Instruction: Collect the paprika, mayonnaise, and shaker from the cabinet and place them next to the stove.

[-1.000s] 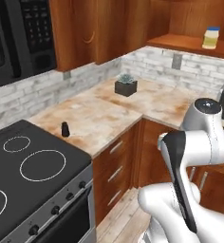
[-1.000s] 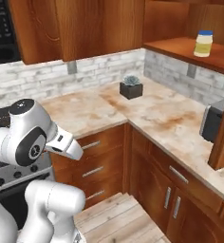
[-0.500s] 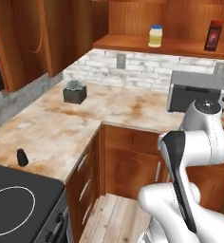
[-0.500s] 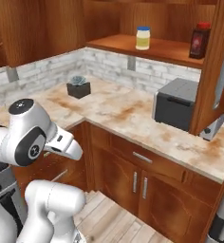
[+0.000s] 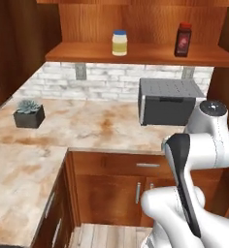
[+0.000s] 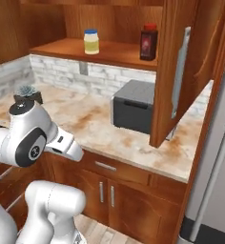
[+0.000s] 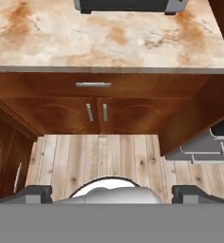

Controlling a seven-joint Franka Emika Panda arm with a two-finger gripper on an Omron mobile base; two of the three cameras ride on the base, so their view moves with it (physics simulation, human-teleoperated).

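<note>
Folded low before the tabletop (image 5: 87, 126), hand aimed down at floor (image 7: 109, 156); fingers (image 7: 35, 193) spread wide, empty.

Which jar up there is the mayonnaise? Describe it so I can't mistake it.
Look at the wide wooden shelf in the open reddish-brown wall cabinet. The small pale yellow jar stands left of the dark jar; its blue lid, not red, marks it.

Blue-lidded mayonnaise (image 5: 119, 43) upright on open cabinet (image 5: 136, 52) shelf, red-lidded paprika (image 5: 183, 39) upright, well right
</note>
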